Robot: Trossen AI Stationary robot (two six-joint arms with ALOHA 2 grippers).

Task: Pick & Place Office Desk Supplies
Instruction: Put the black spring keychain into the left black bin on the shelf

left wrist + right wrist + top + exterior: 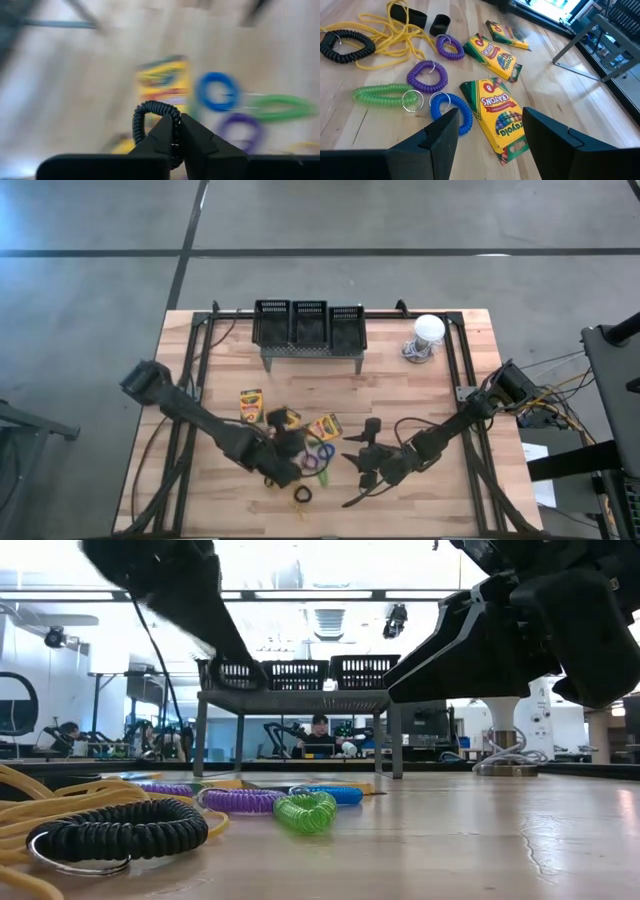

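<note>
The left gripper (176, 131) is clenched on a black loop (150, 120), lifted clear for carrying to the baskets (309, 322); the right gripper (490, 131) hovers released over a crayon box (499, 113).

Three small black mesh baskets (309, 323) sit in a row on top of the wide grey perforated metal stand (310, 352). Right of the stand is the white dome-shaped object (428, 330). In front of the stand lie three yellow-green cardboard crayon boxes (251, 405). Farther out are the purple, blue and green coiled plastic loops (427, 75), and farthest out one black coiled loop (302, 495). A second black coiled loop (150, 107) is pinched in the left gripper (179, 120).
</note>
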